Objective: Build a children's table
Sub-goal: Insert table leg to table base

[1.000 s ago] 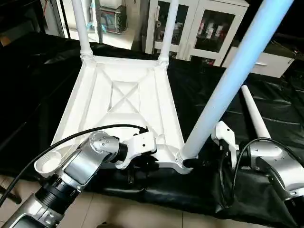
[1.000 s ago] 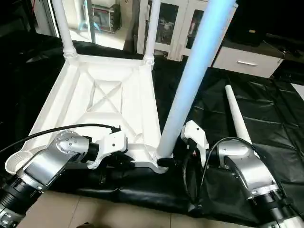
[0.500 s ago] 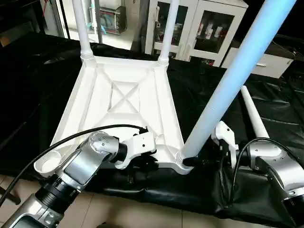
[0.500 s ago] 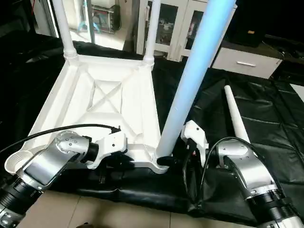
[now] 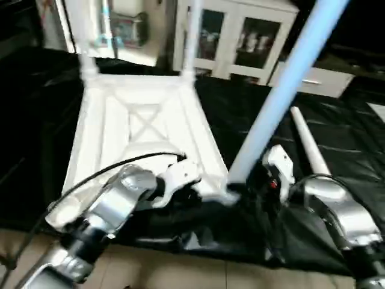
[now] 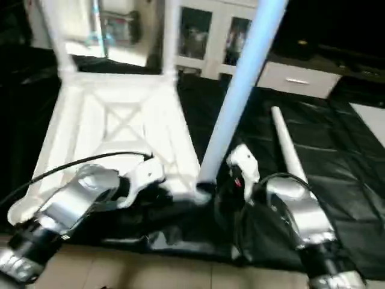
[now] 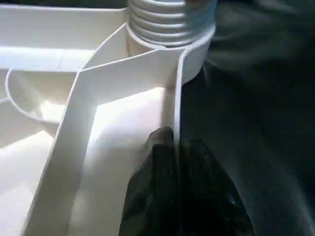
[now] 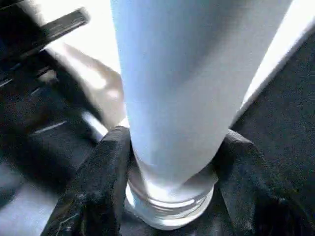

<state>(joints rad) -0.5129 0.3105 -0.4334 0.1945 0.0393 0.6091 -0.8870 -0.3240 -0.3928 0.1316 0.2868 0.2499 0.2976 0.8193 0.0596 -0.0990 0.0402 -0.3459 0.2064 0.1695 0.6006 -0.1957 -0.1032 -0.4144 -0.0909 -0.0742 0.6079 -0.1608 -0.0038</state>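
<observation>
The children's table top [image 5: 144, 126] lies upside down on black cloth, its X-ribbed underside facing up. Two white legs [image 5: 81, 36] [image 5: 191, 42] stand in its far corner sockets. A third leg [image 5: 283, 90] rises tilted from the near right socket, and my right gripper [image 8: 172, 147] is shut around its base, one black finger [image 8: 106, 167] on each side. My left gripper [image 7: 176, 140] pinches the top's thin rim wall beside that socket, whose ribbed leg collar [image 7: 170, 22] sits just beyond. A fourth leg [image 5: 304, 141] lies loose on the cloth to the right. The near left socket [image 5: 63, 214] holds nothing.
Black cloth [image 5: 337, 120] covers the work surface around the table top. White cabinets with glass doors [image 5: 240, 42] stand behind it. Tiled floor [image 5: 180, 271] shows at the near edge. A black cable [image 5: 102, 174] arcs over my left forearm.
The whole picture has shifted and blurred, so the camera moved. Both grippers keep their places, the left on the rim and the right on the leg's base.
</observation>
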